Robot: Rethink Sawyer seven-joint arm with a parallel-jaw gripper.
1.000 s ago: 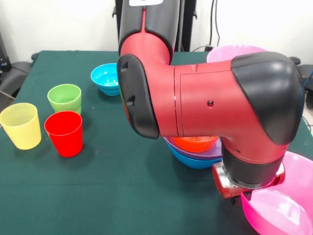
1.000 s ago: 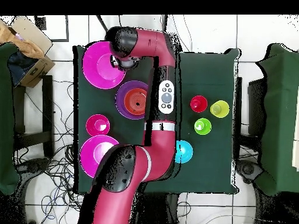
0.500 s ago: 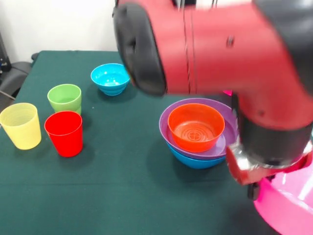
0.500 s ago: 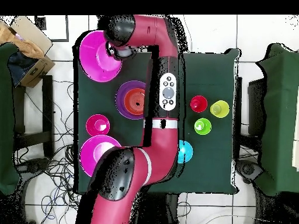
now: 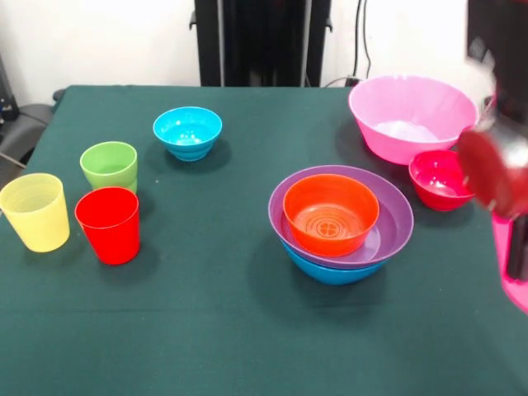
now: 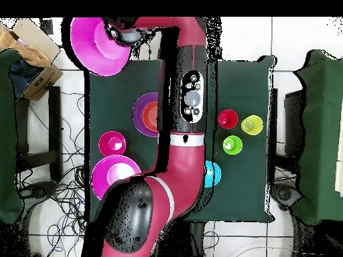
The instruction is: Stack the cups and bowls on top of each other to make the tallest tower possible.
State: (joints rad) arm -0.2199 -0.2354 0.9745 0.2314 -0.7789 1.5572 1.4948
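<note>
The tower [image 5: 340,227] stands mid-table: blue bowl [image 5: 330,272] lowest, purple bowl [image 5: 388,235] in it, orange bowl [image 5: 330,213] on top. A large pink bowl [image 6: 97,45] is lifted beyond the table edge at the gripper [image 6: 120,33]; the fingers are closed on it. The second large pink bowl [image 5: 411,115] and the crimson bowl [image 5: 440,177] sit just beside each other. Cyan bowl [image 5: 187,132] stands apart. Yellow cup [image 5: 35,210], red cup [image 5: 108,223] and green cup [image 5: 109,165] are grouped together.

A cardboard box [image 6: 30,50] sits beside the green table [image 5: 206,330].
</note>
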